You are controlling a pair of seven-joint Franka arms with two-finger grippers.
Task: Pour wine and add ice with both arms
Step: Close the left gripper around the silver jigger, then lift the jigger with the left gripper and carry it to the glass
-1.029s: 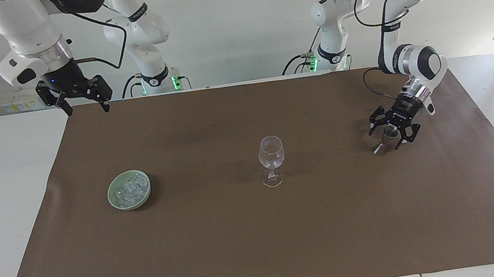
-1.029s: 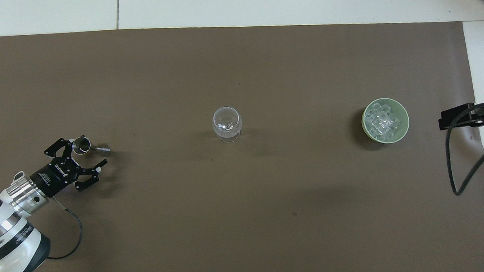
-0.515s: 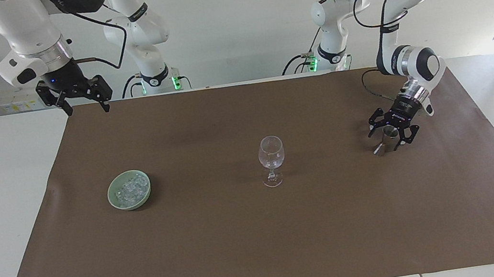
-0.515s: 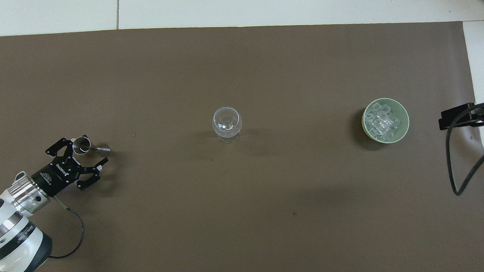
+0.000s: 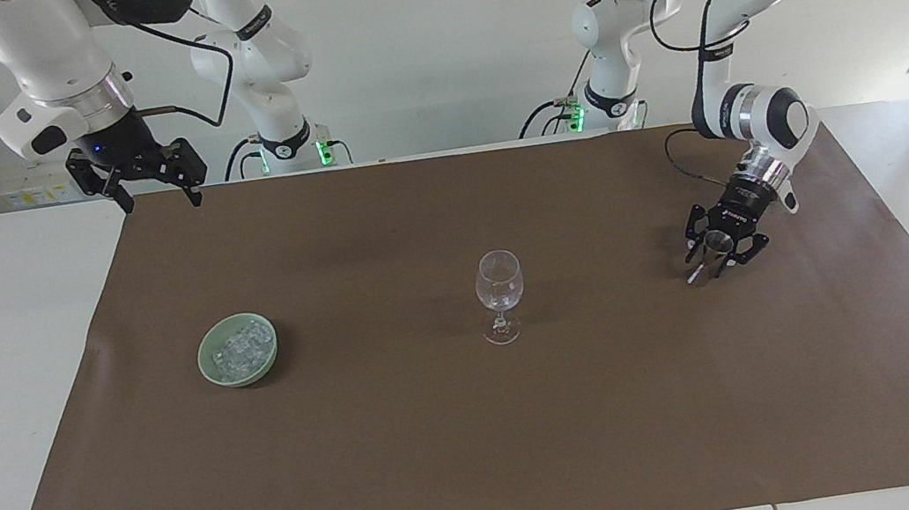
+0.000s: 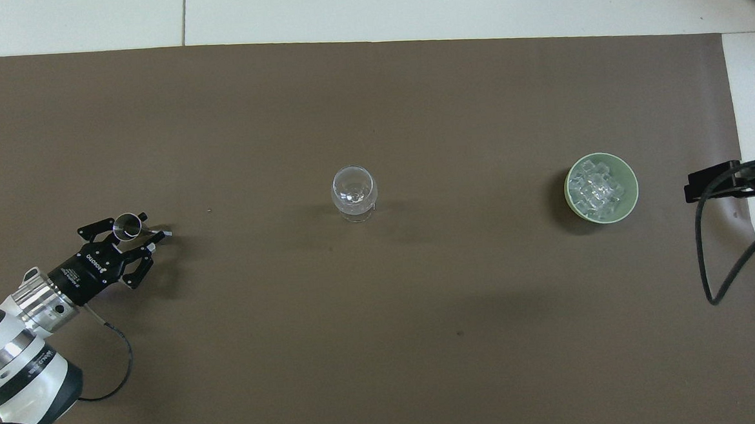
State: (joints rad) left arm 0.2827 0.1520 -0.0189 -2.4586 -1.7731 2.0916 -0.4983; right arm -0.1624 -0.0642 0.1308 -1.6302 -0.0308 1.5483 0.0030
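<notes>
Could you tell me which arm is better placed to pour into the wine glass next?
Left: its tool is closing around the metal cup; the right tool waits open and high, apart from the wine glass.

Obstacles on the brown surface: wine glass upright at centre, green bowl of ice toward the right arm's end, small metal cup toward the left arm's end, wide bare lanes between them.

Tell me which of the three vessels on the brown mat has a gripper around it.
The small metal measuring cup at the left arm's end: the left gripper surrounds it. The clear wine glass and pale green bowl of ice stand alone.
</notes>
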